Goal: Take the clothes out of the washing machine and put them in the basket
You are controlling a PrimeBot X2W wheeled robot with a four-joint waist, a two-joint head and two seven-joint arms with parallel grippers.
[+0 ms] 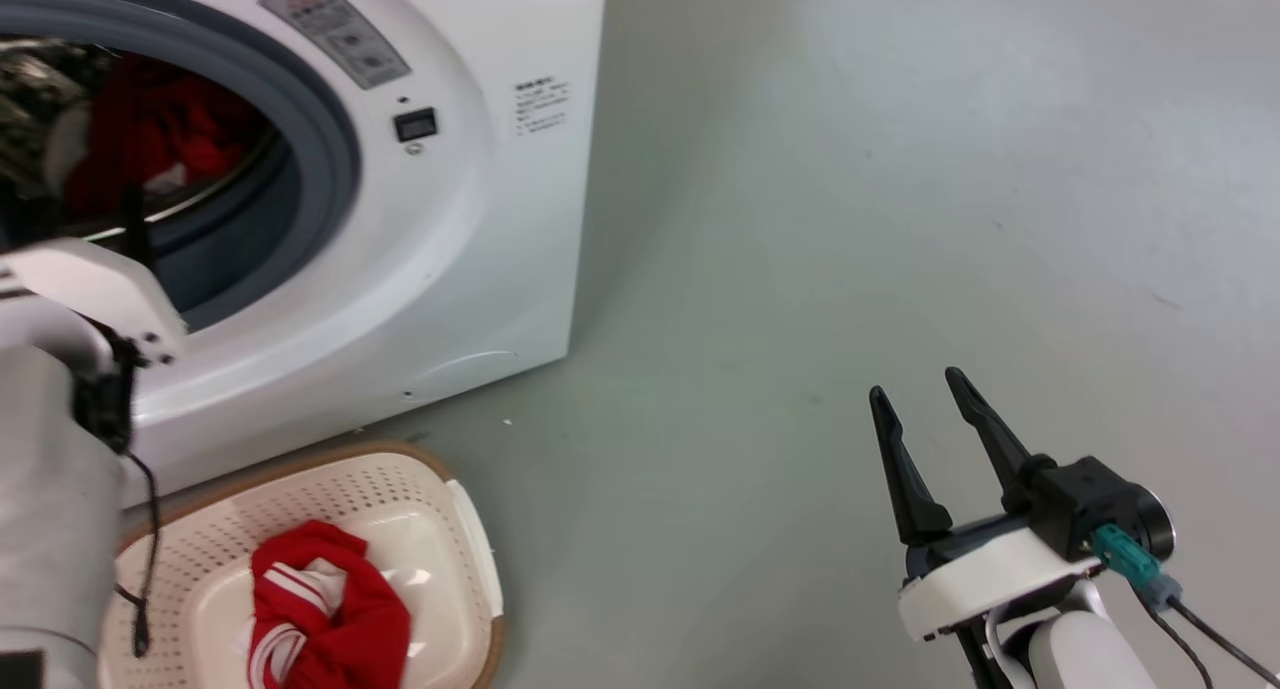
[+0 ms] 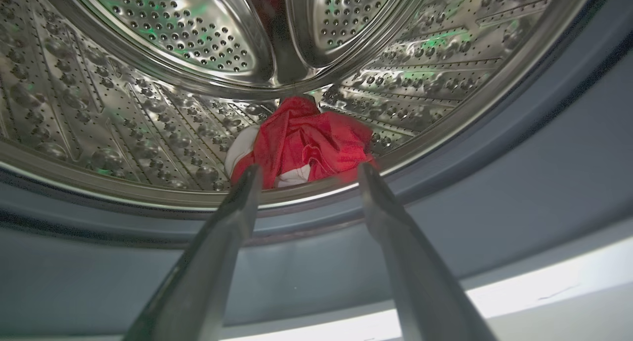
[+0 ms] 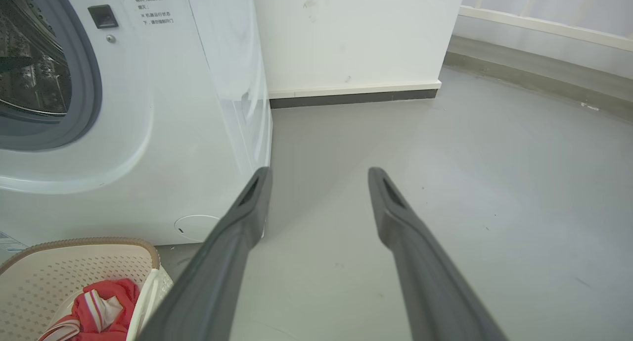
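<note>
The white washing machine (image 1: 470, 219) stands at the upper left with its grey-rimmed porthole open. A red and white garment (image 2: 309, 143) lies low in the steel drum (image 2: 148, 83), also seen through the porthole (image 1: 160, 139). My left gripper (image 2: 306, 175) is open at the porthole's lower rim, its fingertips just short of that garment. A red garment with white stripes (image 1: 325, 609) lies in the cream basket (image 1: 460, 529) on the floor before the machine. My right gripper (image 1: 920, 394) hangs open over bare floor at the lower right, holding nothing.
Grey floor (image 1: 900, 169) stretches to the right of the machine. A white wall with a dark baseboard (image 3: 356, 97) stands behind it. The basket (image 3: 29, 281) sits close against the machine's front. A black cable (image 1: 150, 549) hangs from my left forearm over the basket.
</note>
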